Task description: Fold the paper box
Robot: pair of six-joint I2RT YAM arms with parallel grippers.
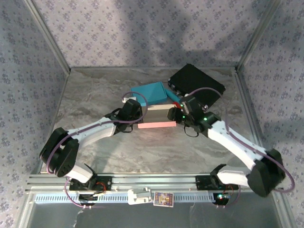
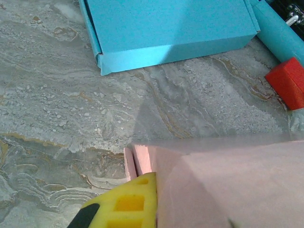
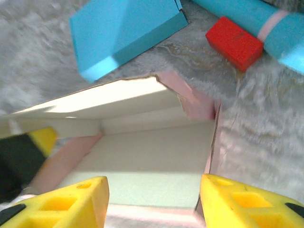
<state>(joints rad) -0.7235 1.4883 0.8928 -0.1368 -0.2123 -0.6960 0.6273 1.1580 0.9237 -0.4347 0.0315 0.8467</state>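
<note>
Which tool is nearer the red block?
Right. The right tool is at the end of the pink paper box nearest the red block; the left tool grips its opposite end.

Pink paper box (image 1: pixel 156 124), pale cream inside, half folded with its top open, base flat on the marbled table (image 1: pixel 95 95) just past centre toward one o'clock, side walls raised, one wide pale panel tilted, pink edge strip along six o'clock side.

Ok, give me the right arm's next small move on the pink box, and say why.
Probably move the right gripper up to the raised far flap and push it down. Its jaws stand open with nothing held, the pink box lies open, and the left gripper seems to pinch a side wall.
</note>
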